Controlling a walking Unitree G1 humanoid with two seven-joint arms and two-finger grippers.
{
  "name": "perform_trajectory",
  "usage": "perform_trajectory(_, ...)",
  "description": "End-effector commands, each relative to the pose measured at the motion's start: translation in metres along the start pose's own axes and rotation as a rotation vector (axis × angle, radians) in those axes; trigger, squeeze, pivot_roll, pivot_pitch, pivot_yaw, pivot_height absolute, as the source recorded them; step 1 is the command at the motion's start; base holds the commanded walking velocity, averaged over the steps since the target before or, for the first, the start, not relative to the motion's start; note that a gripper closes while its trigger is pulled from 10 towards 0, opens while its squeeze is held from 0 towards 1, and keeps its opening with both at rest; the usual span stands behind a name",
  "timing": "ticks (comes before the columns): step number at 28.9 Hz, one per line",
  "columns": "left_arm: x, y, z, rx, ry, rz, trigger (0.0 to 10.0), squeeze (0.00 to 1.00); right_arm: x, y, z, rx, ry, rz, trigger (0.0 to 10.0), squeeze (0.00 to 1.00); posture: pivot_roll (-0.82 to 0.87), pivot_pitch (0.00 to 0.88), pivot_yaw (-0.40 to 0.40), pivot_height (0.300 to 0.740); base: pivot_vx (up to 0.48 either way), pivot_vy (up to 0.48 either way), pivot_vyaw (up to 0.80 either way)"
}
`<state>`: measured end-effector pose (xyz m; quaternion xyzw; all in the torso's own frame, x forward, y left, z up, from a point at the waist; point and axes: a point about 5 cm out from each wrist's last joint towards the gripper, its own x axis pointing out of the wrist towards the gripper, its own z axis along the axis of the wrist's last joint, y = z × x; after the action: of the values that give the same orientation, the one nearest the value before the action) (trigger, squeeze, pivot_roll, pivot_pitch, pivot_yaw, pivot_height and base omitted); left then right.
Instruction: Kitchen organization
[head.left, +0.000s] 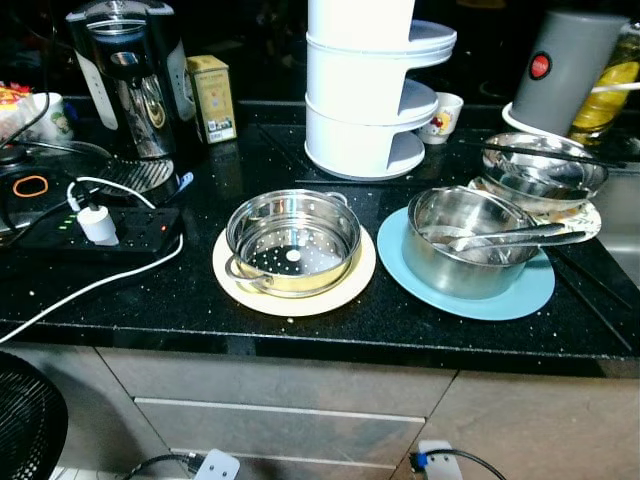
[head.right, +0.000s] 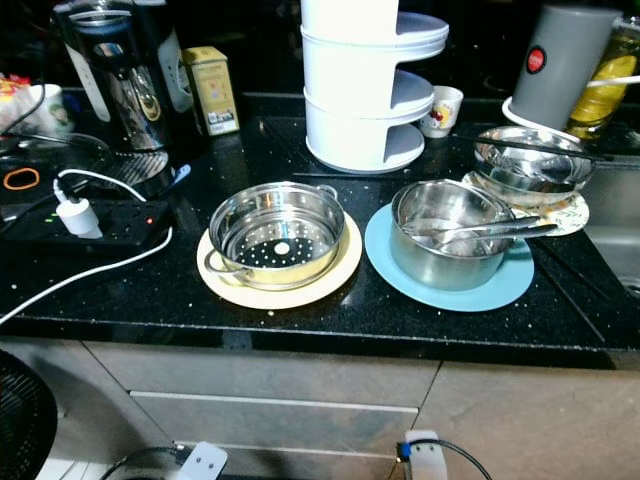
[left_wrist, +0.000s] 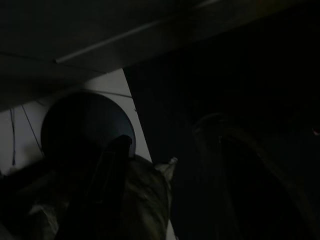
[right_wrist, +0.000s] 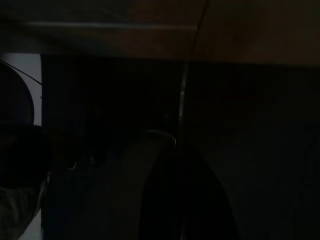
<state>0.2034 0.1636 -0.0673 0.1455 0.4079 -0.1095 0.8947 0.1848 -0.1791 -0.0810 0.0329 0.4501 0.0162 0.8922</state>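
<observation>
- Cabinet fronts (head.left: 300, 400) run along the near edge below the counter (head.left: 200, 300), with a dark fan (head.left: 25, 420) at the robot's left; the white pieces with cables low there are parts of the robot's own arms.
- White tiered rack (head.left: 365, 90) stands at the back centre, its shelves turned outward so plates can slide in from the front.
- Coffee machine (head.left: 130, 75) sits back left, close to the power strip (head.left: 90, 232), probably to stay within cord reach.
- Grey canister (head.left: 565, 65) with a red button stands back right, out of the working area.
- Blue plate (head.left: 520, 290) lies front right under a steel pot (head.left: 460, 245); tongs (head.left: 510, 238) rest across the pot's rim, parked where they cannot roll off.
- Cream plate (head.left: 300, 295) lies just beside it to the left, carrying a steamer insert (head.left: 292, 240) with a perforated floor. Both look staged as stacks for sorting.
- Steel bowls (head.left: 545, 170) are nested on a patterned plate behind the pot, near the sink edge.
- Yellow tin (head.left: 213, 97) and a small cup (head.left: 443, 117) stand by the rack.
- Both arms are moving below counter level; the wrist views are too dark to tell whether left or right fingers are apart or together.
- Sorting seems not yet begun; the steamer, nearest and unobstructed, looks the easiest first pick.
</observation>
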Motion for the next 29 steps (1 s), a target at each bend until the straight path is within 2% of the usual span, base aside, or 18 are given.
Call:
perform_trajectory(1, -0.002, -0.003, -0.013, -0.013, 0.052, -0.002, 10.0, 0.0, -0.001, 0.002, -0.008, 0.009, 0.023, -0.002, 10.0, 0.0, -0.03, 0.172, -0.02, 0.74, 0.0, 0.0, 0.0)
perform_trajectory(5, -0.001, 0.0, -0.013, -0.08, 0.061, 0.007, 10.0, 0.0, -0.001, 0.0, -0.009, 0.015, 0.023, -0.019, 10.0, 0.0, -0.03, 0.171, -0.019, 0.74, 0.0, 0.0, 0.0)
perform_trajectory(8, 0.0, 0.001, -0.011, -0.082, 0.056, 0.004, 10.0, 0.0, -0.001, 0.0, -0.008, 0.013, 0.021, -0.018, 10.0, 0.0, -0.04, 0.171, -0.019, 0.74, 0.0, 0.0, 0.0)
perform_trajectory(29, 0.003, 0.004, -0.003, -0.098, 0.047, -0.008, 10.0, 0.0, 0.0, 0.0, -0.003, 0.023, 0.002, -0.027, 10.0, 0.0, -0.05, 0.144, -0.015, 0.74, 0.0, -0.348, 0.0)
